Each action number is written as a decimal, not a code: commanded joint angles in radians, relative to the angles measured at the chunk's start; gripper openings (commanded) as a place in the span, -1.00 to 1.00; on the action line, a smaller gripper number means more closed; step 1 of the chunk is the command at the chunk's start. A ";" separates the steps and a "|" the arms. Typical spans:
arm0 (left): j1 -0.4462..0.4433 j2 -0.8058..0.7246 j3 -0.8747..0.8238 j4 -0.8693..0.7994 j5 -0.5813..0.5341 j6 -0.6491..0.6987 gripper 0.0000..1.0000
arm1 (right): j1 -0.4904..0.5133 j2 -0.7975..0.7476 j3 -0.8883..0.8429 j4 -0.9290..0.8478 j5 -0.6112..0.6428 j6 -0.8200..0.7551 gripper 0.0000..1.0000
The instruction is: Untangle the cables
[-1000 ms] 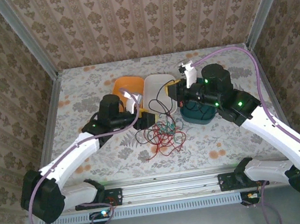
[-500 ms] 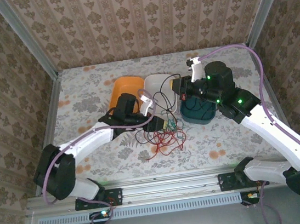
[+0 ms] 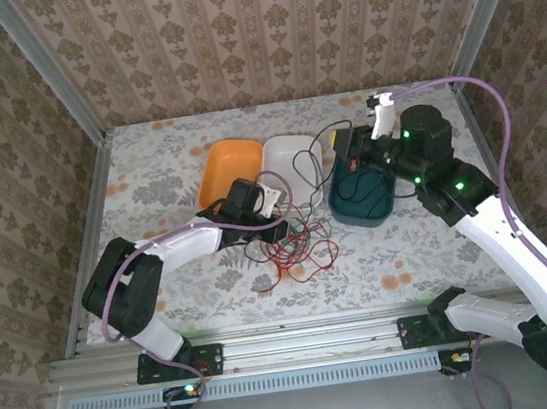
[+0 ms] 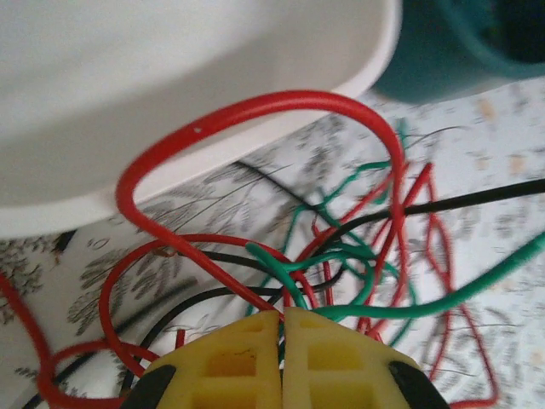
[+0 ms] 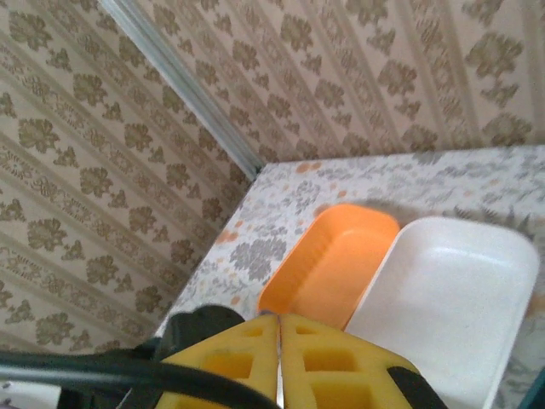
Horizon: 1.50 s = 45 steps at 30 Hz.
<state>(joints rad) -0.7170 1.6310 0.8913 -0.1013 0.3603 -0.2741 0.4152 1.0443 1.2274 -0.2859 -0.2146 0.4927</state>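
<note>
Red, green and black strands make up the cables (image 3: 294,247), a loose knot on the flowered table (image 3: 149,180) just nearer to me than the trays. From above I get the layout. The left wrist camera gives me the weave: a fat red loop arching over green and black crossings (image 4: 341,256), all thin and springy.

The left gripper (image 3: 278,226) sits at the knot's left edge. Up close its yellow pads (image 4: 282,328) are pressed flat together with green and red strands running in under the tips; I cannot tell whether one is pinched.

Beyond lie the white tray (image 3: 288,157) and orange tray (image 3: 223,166) side by side, with the teal bin (image 3: 364,203) to the right.

The right gripper (image 3: 348,159) hangs over the bin, jaws closed (image 5: 279,328) on a black cable (image 3: 307,150) that loops up from the knot. Its camera looks across both trays to the papered wall.

A second ago the left jaws stood wide, short of the knot; the right arm has since drawn back rightward, stretching that black loop.
</note>
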 commanded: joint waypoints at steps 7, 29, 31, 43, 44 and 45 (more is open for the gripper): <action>-0.042 0.073 -0.018 -0.110 -0.196 0.000 -1.00 | -0.054 -0.052 0.222 -0.072 0.124 -0.215 -1.00; -0.043 0.146 -0.061 -0.124 -0.360 -0.079 -1.00 | -0.088 -0.013 0.545 0.221 0.496 -0.522 -1.00; -0.044 0.147 -0.066 -0.123 -0.363 -0.087 -1.00 | -0.091 -0.015 0.568 0.232 0.534 -0.565 -1.00; -0.042 0.156 -0.069 -0.127 -0.351 -0.099 -0.70 | -0.099 0.046 0.701 -0.007 0.644 -0.636 -1.00; -0.042 0.157 -0.068 -0.127 -0.352 -0.097 -0.69 | -0.098 0.048 0.699 -0.006 0.650 -0.641 -1.00; -0.041 0.159 -0.068 -0.128 -0.353 -0.094 -0.70 | -0.100 0.048 0.699 -0.001 0.650 -0.644 -1.00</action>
<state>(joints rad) -0.7589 1.7245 0.8764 -0.0803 0.0532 -0.3668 0.3202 1.0569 1.9209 -0.2287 0.3805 -0.1188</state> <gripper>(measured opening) 0.151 0.079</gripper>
